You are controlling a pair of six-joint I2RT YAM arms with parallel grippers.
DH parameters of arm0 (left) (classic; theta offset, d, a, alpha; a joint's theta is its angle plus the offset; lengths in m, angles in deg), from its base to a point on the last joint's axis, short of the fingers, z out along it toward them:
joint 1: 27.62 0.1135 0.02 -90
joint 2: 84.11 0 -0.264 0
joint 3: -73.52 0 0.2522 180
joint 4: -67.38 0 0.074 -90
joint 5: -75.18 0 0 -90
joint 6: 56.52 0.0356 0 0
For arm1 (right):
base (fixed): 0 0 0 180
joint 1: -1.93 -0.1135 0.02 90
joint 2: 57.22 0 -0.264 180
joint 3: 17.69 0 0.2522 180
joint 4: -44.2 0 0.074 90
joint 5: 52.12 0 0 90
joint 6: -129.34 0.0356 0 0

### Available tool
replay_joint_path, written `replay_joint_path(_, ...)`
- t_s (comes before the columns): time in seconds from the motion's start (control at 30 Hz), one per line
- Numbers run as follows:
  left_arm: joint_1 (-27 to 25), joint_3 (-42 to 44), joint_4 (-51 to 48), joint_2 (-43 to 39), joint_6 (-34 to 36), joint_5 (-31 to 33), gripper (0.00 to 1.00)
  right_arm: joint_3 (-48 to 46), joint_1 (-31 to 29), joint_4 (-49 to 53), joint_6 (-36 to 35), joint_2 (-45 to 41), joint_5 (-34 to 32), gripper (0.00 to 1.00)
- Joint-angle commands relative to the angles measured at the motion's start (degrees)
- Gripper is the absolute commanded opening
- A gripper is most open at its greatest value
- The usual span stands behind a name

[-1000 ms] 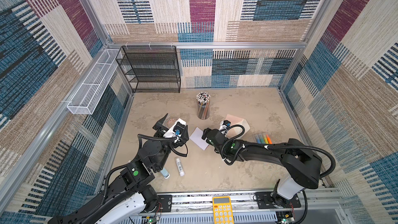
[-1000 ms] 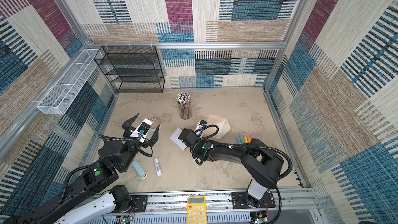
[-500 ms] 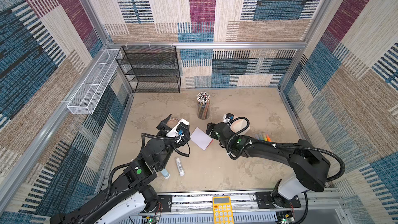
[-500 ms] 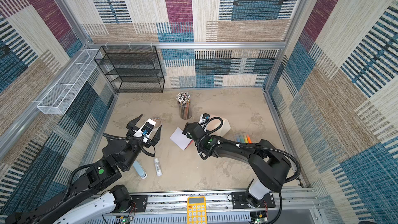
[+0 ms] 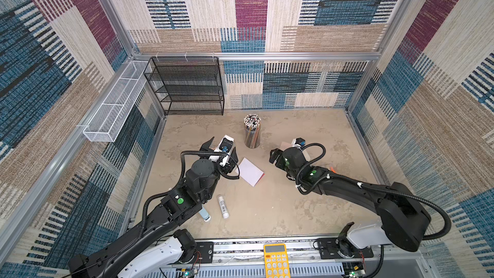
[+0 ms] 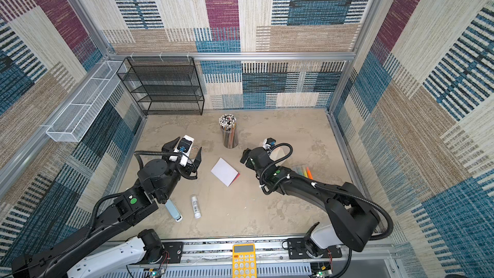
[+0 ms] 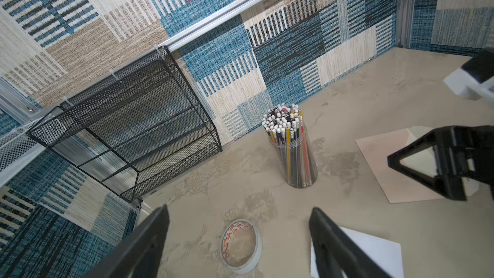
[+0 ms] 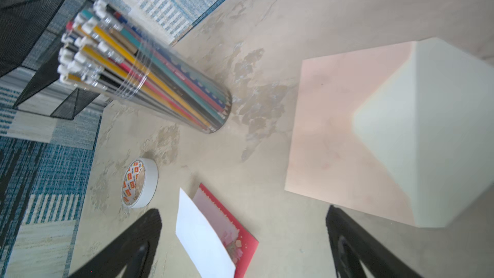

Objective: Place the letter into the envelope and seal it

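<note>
The letter (image 5: pixel 250 171) (image 6: pixel 224 171) lies on the table between the two arms, white face up over a red edge, and nothing holds it. In the right wrist view the letter (image 8: pixel 211 231) gapes slightly and shows a floral corner mark. The peach envelope (image 8: pixel 334 129) (image 7: pixel 379 161) lies flat with its cream flap open; in both top views the right arm hides most of the envelope (image 6: pixel 279 153). My left gripper (image 5: pixel 223 144) (image 7: pixel 239 209) is open just left of the letter, above a tape roll. My right gripper (image 5: pixel 278 150) (image 8: pixel 243 209) is open and empty, right of the letter at the envelope's edge.
A clear cup of pencils (image 5: pixel 252 132) stands behind the letter. A tape roll (image 7: pixel 242 244) lies under the left gripper. A glue stick (image 5: pixel 222 205) and a blue tube (image 5: pixel 204 213) lie near the front. Markers (image 6: pixel 304 171) sit right. A black mesh shelf (image 5: pixel 187 86) stands at the back left.
My right gripper has drawn back to the right, away from the letter and over to the envelope. The left gripper has shifted a little farther back and to the right. The letter has stayed where it was.
</note>
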Motion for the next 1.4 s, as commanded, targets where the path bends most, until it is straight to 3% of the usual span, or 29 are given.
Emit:
replay_joint_path(0.0,0.36,-2.04,-4.45,2.19,-7.01,-4.96,0.85,-3.39,3.03,2.26,2.74,-5.15,0.81,1.00)
replay_joint_path(0.23,2.88,-6.47,-7.02,8.86,-14.83,-14.67,0.83,-9.46,12.10,2.72,3.25,-13.11,6.94,1.00)
replay_joint_path(0.33,4.19,-7.62,-8.10,11.47,-19.20,-19.10,0.83,-11.09,16.76,1.01,2.06,-12.79,12.19,0.99)
replay_joint_path(0.63,5.39,-7.29,-7.84,18.29,-30.73,-26.95,0.78,-10.77,23.79,-0.32,-2.29,-9.85,18.46,0.99)
replay_joint_path(1.0,6.19,-7.19,-11.73,19.77,-37.21,-24.78,0.75,-9.45,26.03,-3.38,-4.05,-3.33,23.91,0.97)
replay_joint_path(1.37,6.67,-6.00,-10.38,20.75,-39.14,-30.95,0.77,-8.47,27.16,-7.28,-3.28,2.81,27.75,0.87)
